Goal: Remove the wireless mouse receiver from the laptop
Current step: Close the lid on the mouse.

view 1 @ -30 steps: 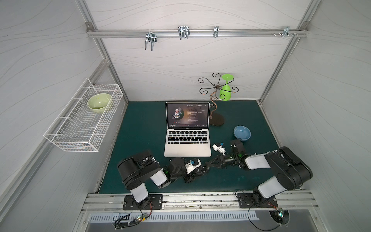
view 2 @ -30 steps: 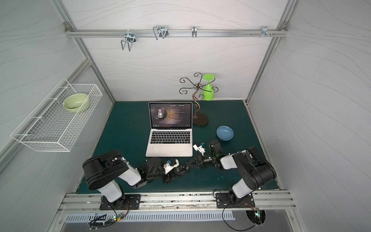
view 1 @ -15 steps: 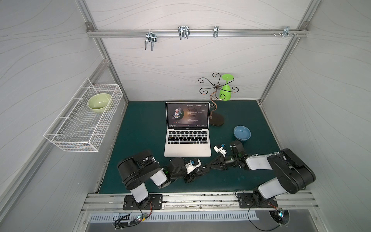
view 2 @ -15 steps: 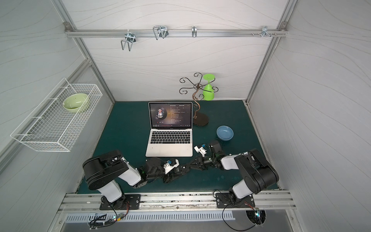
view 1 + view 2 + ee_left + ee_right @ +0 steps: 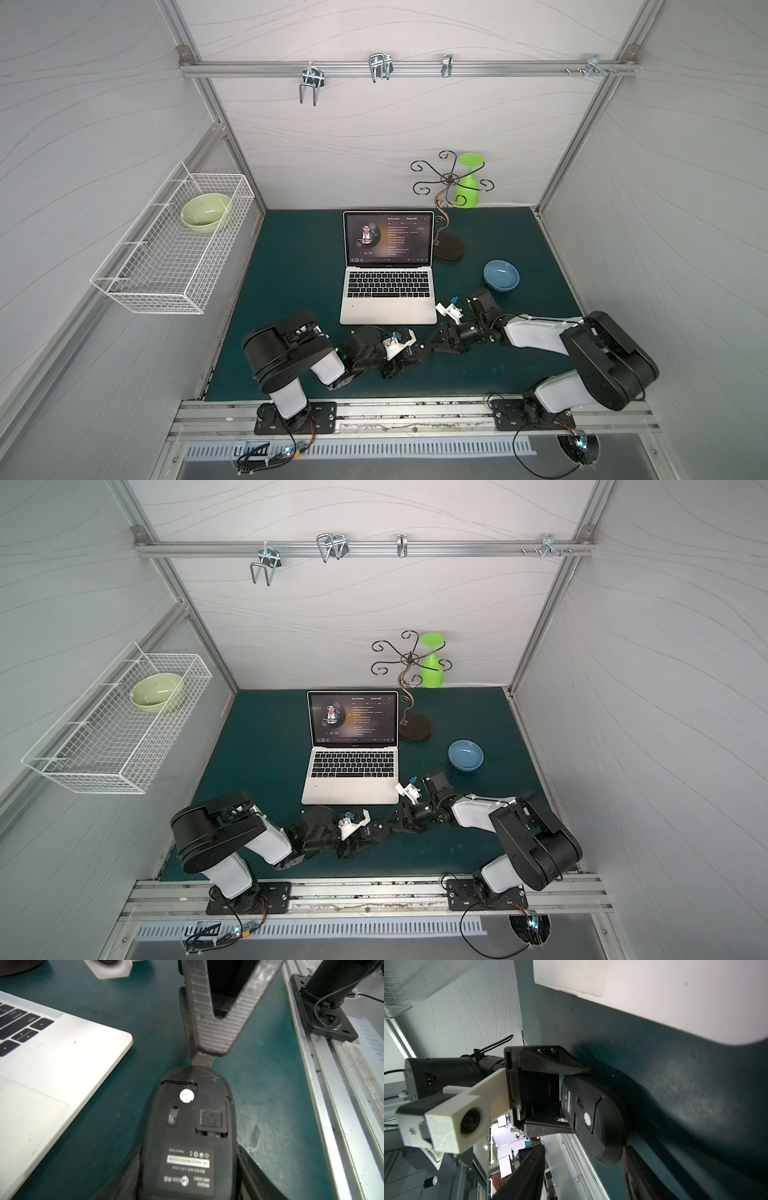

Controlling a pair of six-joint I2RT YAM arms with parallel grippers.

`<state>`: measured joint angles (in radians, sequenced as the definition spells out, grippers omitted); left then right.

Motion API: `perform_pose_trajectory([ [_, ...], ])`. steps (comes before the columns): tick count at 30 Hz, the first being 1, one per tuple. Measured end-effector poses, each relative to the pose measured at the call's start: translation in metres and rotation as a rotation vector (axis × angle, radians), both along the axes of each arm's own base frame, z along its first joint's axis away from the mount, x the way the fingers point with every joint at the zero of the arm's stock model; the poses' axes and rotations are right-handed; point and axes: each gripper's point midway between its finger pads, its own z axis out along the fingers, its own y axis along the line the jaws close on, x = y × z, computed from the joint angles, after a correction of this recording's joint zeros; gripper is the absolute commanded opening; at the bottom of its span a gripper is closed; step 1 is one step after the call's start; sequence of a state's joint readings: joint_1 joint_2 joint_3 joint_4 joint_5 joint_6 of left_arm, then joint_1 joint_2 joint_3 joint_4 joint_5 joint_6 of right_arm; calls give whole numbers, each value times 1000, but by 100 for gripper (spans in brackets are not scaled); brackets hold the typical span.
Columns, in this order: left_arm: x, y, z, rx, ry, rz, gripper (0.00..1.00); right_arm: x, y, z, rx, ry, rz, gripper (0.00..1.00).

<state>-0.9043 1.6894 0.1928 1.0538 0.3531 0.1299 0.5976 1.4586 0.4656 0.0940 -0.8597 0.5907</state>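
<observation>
The left fingers (image 5: 550,1061) are clamped on the sides of the black mouse (image 5: 187,1126), whose underside faces up. The right fingers (image 5: 243,1009) stand apart in a V, one tip at the mouse's nose, gripping nothing. The wireless mouse receiver (image 5: 211,1120) appears as a small dark square seated in the mouse's underside recess, near the laptop (image 5: 388,307) on the desk (image 5: 291,270). Since a second ago, the right arm's elbow (image 5: 611,357) has shifted slightly rightward
</observation>
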Motion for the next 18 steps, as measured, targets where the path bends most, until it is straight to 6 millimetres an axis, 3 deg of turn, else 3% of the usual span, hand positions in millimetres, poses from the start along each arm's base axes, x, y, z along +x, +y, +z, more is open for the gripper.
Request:
perform_pose_trajectory([
  [10,0,1,0,-3,-2,2,7,-3,1,-11,-160,-78,45,85],
  [15,0,1,0,-3,-2,2,6,-1,-3,-11,-170,-99,49,89],
  [18,0,1,0,-3,-2,2,2,4,-7,-10,-157,-97,37,86],
])
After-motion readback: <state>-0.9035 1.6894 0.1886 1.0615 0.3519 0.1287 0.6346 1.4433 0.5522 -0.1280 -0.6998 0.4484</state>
